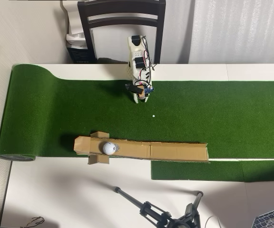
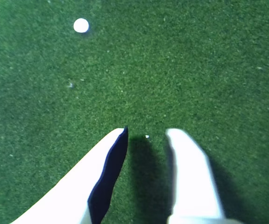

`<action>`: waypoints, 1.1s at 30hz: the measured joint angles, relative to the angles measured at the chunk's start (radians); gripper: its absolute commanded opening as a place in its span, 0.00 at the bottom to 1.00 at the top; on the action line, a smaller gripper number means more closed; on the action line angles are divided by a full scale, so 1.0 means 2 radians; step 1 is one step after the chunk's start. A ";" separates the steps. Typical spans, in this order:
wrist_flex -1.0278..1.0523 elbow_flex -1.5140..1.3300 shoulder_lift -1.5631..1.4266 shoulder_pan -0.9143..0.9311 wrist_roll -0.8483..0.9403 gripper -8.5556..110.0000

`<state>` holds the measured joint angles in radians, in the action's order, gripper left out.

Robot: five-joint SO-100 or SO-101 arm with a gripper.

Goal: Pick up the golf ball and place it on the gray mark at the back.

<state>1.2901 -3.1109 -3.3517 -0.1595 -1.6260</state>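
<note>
Tripod legs [image 1: 149, 209] lay nearest the overhead camera, at 6 o'clock on the table [image 1: 56, 190]. Beyond them, the golf ball [image 1: 109, 147] rested in a cardboard channel [image 1: 175, 151] near its left end, at about 7 o'clock from the gripper [image 1: 138, 99], which hung well apart over green turf [image 1: 232, 114]. In the wrist view the gripper [image 2: 146, 133] stood open and empty, a small white dot [image 2: 81, 25] at 11 o'clock. Hard, light and smooth, the ball would likely roll or squirt out; pinching across its middle looked safest. Cardboard walls might crowd the fingers. A gray mark could be made out just right of the ball.
</note>
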 measured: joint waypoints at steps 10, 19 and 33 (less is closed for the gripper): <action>0.000 0.000 0.000 0.000 0.000 0.07; 0.000 0.000 0.000 0.000 0.000 0.07; -0.008 0.000 0.005 0.001 -0.016 0.07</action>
<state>1.2747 -3.1109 -3.3410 -0.1580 -1.6582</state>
